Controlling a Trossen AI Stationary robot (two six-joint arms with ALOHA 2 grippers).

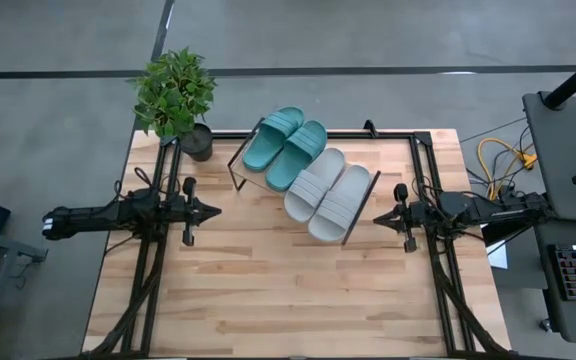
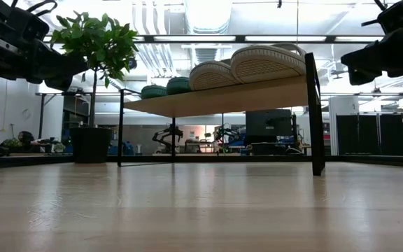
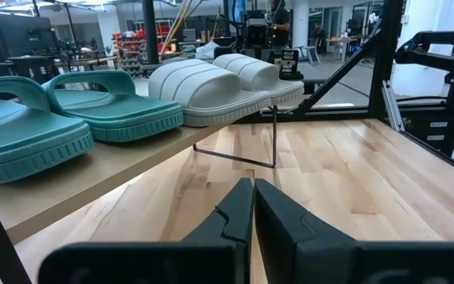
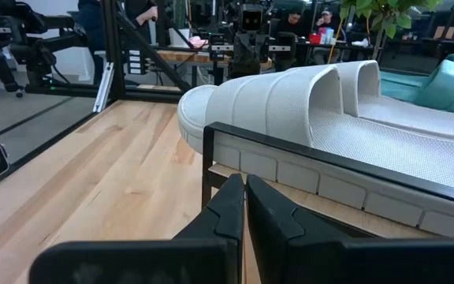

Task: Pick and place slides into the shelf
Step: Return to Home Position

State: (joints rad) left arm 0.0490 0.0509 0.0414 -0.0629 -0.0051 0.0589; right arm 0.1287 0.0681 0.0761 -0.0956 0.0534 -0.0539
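While the shelf stands askew near the far edge of the table, a little to the right of the potted plant at the far-left corner, all four slides lie on its board in one row, side by side and touching. The teal-green pair takes the shelf's left end and the light grey pair its right end; from table height their soles show resting on the raised board. The left gripper hovers in from the table's left edge, about halfway between the near and far edges, pointing at the shelf and apart from it. Its fingers are pressed together tip to tip, with nothing between them and nothing touched. The right gripper hovers in from the right edge, aimed at the shelf's right end, near the black wire frame and the outer grey slide. Its fingers likewise lie flat against each other, holding nothing.
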